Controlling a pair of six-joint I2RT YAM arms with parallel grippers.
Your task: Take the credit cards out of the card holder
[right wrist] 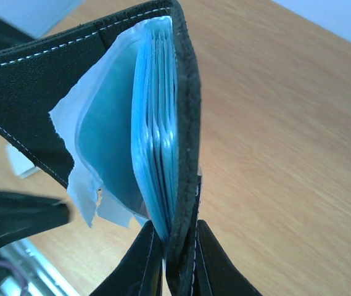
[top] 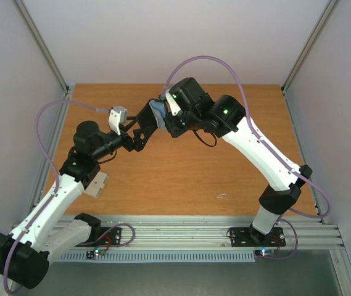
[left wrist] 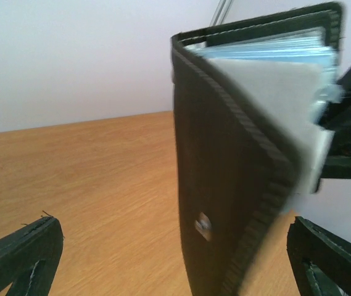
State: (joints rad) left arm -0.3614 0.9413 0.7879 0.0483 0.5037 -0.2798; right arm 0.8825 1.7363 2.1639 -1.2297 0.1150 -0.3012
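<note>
Black card holder point(top: 158, 113): held above the wooden table point(top: 163, 179), upper centre of the top view, half open, pale blue sleeves point(right wrist: 153, 123) showing.
Right gripper point(right wrist: 175, 246): clamped on the card holder's edge, bottom of its wrist view.
Left gripper point(top: 140, 131): jaws spread wide either side of the holder, apart from it.

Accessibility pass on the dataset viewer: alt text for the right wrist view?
The right gripper, at the bottom of the frame, is shut on one edge of the open black card holder, whose pale blue plastic sleeves fan out. A wooden table lies behind.
</note>
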